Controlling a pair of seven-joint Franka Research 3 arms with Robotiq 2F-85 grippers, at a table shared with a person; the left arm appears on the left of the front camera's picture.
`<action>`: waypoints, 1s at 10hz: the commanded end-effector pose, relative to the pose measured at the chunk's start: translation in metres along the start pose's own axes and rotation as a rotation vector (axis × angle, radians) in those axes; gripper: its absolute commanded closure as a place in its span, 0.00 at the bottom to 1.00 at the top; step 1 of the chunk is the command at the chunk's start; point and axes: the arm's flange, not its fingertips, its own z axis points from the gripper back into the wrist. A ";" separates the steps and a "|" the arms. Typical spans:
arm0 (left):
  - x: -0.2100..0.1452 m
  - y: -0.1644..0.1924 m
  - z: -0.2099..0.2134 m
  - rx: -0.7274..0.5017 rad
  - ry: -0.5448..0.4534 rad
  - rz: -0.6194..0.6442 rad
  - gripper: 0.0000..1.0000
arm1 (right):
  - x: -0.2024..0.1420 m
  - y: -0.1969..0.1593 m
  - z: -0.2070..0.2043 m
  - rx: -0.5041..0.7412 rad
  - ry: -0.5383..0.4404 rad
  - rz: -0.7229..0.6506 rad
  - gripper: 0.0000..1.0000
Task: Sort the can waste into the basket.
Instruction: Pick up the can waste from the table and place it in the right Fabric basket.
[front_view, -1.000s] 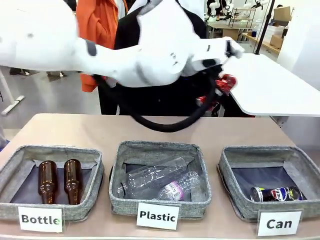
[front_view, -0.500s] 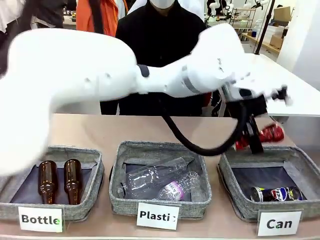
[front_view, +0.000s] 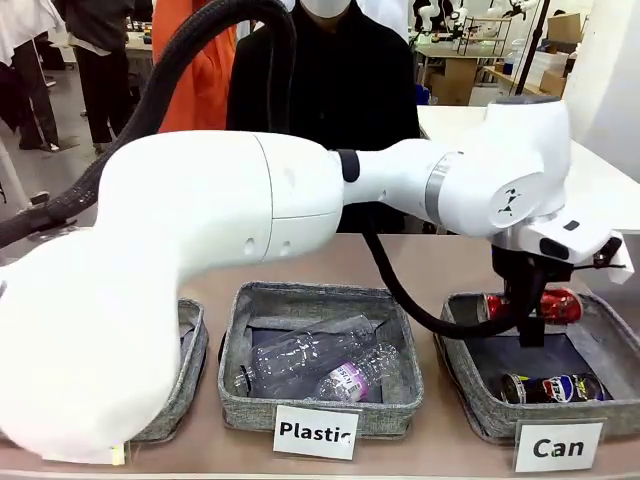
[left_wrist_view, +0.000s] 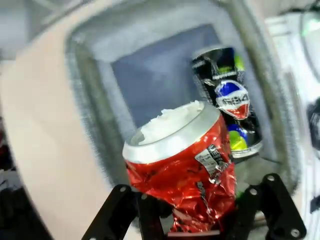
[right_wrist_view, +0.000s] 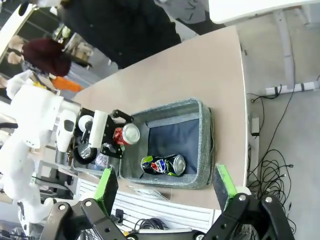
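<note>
tabletop status: black-and-blue can (front_view: 552, 387) already lies in the can basket (front_view: 470, 400). my left gripper (left_wrist_view: 200, 222) is clamped on the crushed red can (left_wrist_view: 182, 170) above it; release remains. right gripper (right_wrist_view: 165, 192) stands apart, empty.

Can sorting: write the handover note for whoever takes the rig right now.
Left gripper: shut on the crushed red can, held above the far end of the Can basket.
Right gripper: open, empty, high above the table and looking down on that basket.
Black-and-blue can: lying on its side inside the Can basket.
Done: one can is in; the other has been carried over the basket.
Left: release the red can so it drops in, then pull the left arm clear.
</note>
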 end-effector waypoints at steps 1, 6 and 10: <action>0.015 0.023 0.002 0.011 0.015 0.034 1.00 | -0.001 0.002 -0.002 -0.008 0.005 -0.016 0.00; 0.014 0.017 0.000 -0.009 0.017 0.032 0.00 | -0.001 0.002 -0.002 -0.008 0.005 -0.016 0.00; 0.008 0.020 0.011 -0.033 0.018 0.057 0.00 | -0.001 0.002 -0.002 -0.008 0.005 -0.016 0.00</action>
